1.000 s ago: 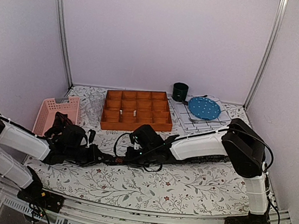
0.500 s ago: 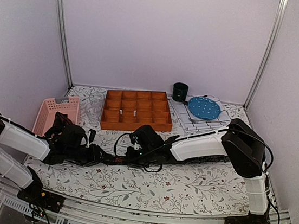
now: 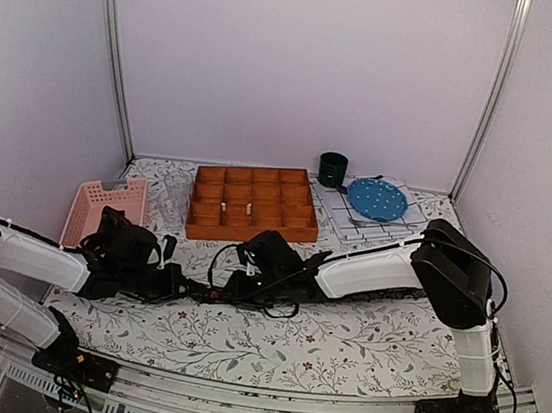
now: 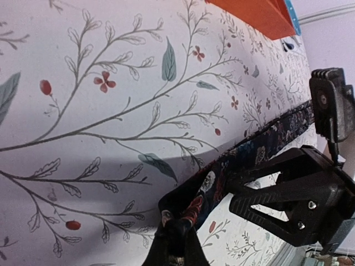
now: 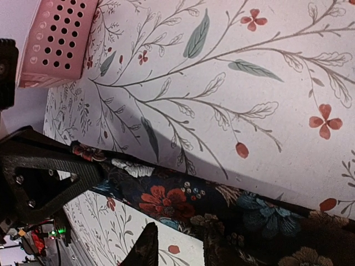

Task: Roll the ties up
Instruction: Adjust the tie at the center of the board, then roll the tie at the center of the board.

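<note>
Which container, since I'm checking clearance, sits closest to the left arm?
The pink perforated basket, directly behind it; the orange divided tray lies farther right.

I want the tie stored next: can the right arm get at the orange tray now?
Probably yes: the right gripper sits just before the tray, with nothing standing between them.

The tie (image 5: 183,202) is near-black with red, teal and pale flowers. The worktop (image 3: 339,345) is white, printed with grey-green leafy branches and small red blooms and berries. At upper centre of the top view the tray (image 3: 253,230) is orange, and the basket (image 3: 105,208) to its left is pink. The plate (image 3: 376,197) is blue with pale dots, the cup (image 3: 333,169) dark green, and the mat (image 3: 339,222) white with a dark grid.
</note>
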`<state>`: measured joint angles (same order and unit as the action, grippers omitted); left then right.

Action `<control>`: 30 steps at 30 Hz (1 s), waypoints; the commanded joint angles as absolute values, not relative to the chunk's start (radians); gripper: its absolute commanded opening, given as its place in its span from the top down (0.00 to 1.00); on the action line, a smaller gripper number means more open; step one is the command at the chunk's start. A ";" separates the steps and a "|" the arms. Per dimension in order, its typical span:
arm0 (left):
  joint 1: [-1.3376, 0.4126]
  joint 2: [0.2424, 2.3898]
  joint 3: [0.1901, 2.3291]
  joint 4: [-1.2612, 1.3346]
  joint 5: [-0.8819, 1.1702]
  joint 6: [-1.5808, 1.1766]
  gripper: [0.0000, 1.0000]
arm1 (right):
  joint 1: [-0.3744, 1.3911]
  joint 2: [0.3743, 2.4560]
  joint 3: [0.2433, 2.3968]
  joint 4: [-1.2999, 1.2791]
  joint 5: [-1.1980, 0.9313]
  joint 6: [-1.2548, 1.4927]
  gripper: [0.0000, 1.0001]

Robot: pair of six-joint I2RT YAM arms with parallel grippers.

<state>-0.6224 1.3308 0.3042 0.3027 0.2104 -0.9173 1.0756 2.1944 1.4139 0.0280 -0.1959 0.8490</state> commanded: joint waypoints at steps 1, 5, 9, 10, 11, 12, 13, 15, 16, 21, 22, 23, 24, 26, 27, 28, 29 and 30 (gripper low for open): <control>-0.617 1.235 0.391 0.059 0.120 -0.809 1.00 | 1.077 1.982 1.433 -0.043 -0.173 0.819 0.68; -0.618 1.157 0.460 -0.140 0.033 -0.738 1.00 | 1.068 1.887 1.436 -0.057 -0.154 0.800 0.64; -0.618 1.119 0.530 -0.322 -0.042 -0.690 1.00 | 1.057 1.811 1.404 -0.078 -0.099 0.775 0.63; -0.619 1.114 0.545 -0.361 -0.060 -0.685 1.00 | 1.052 1.799 1.384 -0.082 -0.079 0.767 0.63; -0.622 1.110 0.558 -0.389 -0.076 -0.682 1.00 | 1.044 1.787 1.373 -0.088 -0.064 0.764 0.63; -0.628 1.107 0.561 -0.404 -0.087 -0.687 1.00 | 1.033 1.777 1.350 -0.091 -0.055 0.760 0.63; -0.635 1.106 0.563 -0.406 -0.089 -0.692 1.00 | 1.018 1.769 1.334 -0.091 -0.048 0.759 0.63; -0.648 1.113 0.581 -0.434 -0.104 -0.700 1.00 | 0.984 1.748 1.270 -0.081 -0.036 0.761 0.64; -0.654 1.121 0.593 -0.453 -0.124 -0.702 1.00 | 0.963 1.738 1.239 -0.072 -0.033 0.761 0.65; -0.701 1.183 0.653 -0.493 -0.186 -0.689 1.00 | 0.879 1.772 1.154 -0.039 -0.065 0.739 0.76; -0.712 1.200 0.672 -0.502 -0.196 -0.685 1.00 | 0.877 1.788 1.159 -0.051 -0.058 0.725 0.77; -0.725 1.221 0.692 -0.513 -0.211 -0.682 1.00 | 0.872 1.800 1.157 -0.050 -0.057 0.718 0.78; -0.741 1.242 0.716 -0.526 -0.230 -0.679 1.00 | 0.868 1.808 1.146 -0.042 -0.053 0.712 0.79; -0.771 1.287 0.758 -0.550 -0.267 -0.672 1.00 | 0.855 1.824 1.131 -0.025 -0.061 0.709 0.80; -0.784 1.310 0.779 -0.562 -0.281 -0.665 1.00 | 0.850 1.832 1.125 -0.019 -0.069 0.710 0.80; -0.793 1.345 0.800 -0.576 -0.299 -0.655 1.00 | 0.847 1.841 1.118 -0.009 -0.074 0.710 0.80; -0.804 1.371 0.820 -0.588 -0.312 -0.649 1.00 | 0.845 1.847 1.114 -0.005 -0.078 0.710 0.80; -0.811 1.396 0.837 -0.599 -0.322 -0.645 1.00 | 0.844 1.852 1.109 0.000 -0.083 0.709 0.81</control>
<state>-0.7731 1.3155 0.7712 -0.5266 -0.2359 -0.6807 0.8501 1.8015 1.1381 -0.0345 -0.0635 0.7311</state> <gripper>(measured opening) 0.010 0.198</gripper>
